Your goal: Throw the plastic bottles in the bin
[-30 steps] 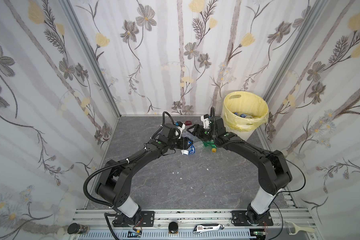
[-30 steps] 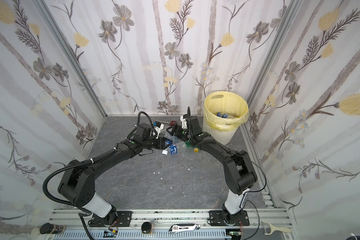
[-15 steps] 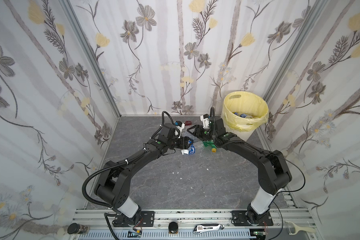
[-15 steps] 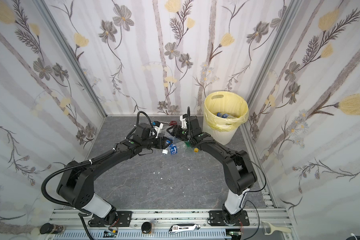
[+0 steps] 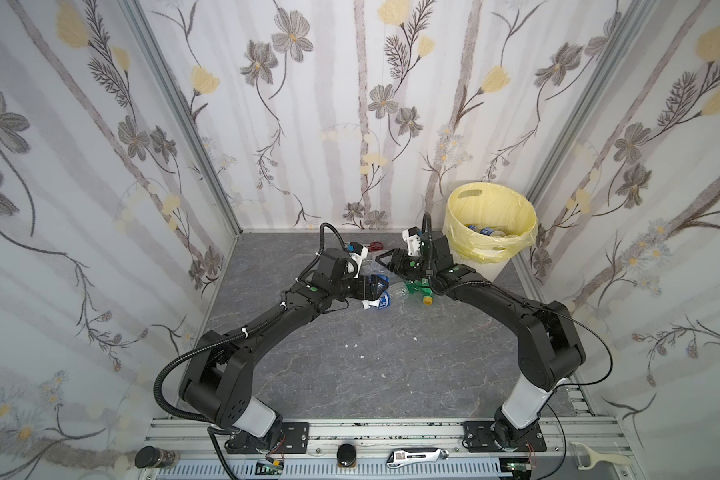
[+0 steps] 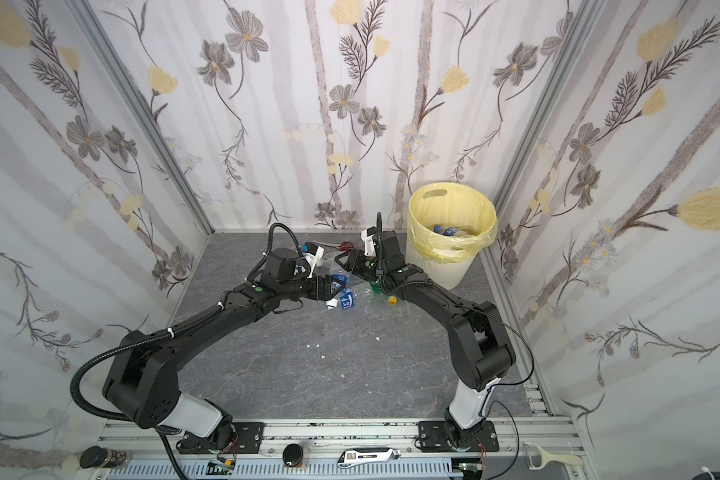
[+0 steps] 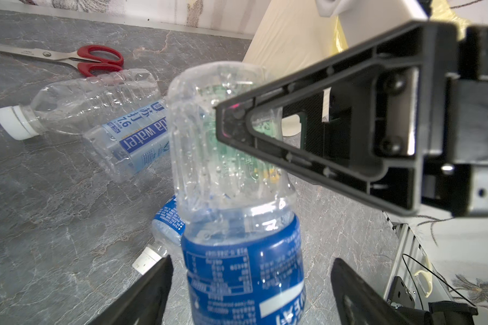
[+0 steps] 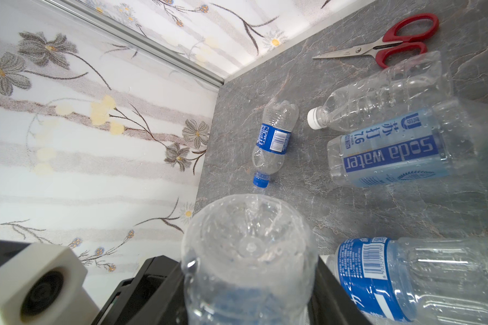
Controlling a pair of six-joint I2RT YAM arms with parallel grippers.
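A clear plastic bottle with a blue label (image 7: 237, 197) hangs above the floor between both arms. My right gripper (image 8: 245, 284) is shut on its clear bottom end (image 8: 248, 247). One of the right gripper's fingers (image 7: 321, 140) presses that end in the left wrist view. My left gripper (image 7: 251, 263) is open around the labelled part, with a gap on each side. In both top views the grippers (image 5: 375, 291) (image 5: 385, 264) meet left of the bin (image 5: 497, 266). The bin, lined in pale yellow, holds several bottles (image 5: 485, 230).
On the grey floor lie a soda water bottle (image 8: 406, 152), a crushed clear bottle with a white cap (image 8: 378, 92), a small blue-capped bottle (image 8: 273, 140), another blue-labelled bottle (image 8: 406, 278) and a green bottle (image 5: 418, 289). Red-handled scissors (image 8: 392, 42) lie by the back wall.
My left gripper has opened and let go of the bottle. My right gripper has shut on its bottom end. Both arms have hardly moved.
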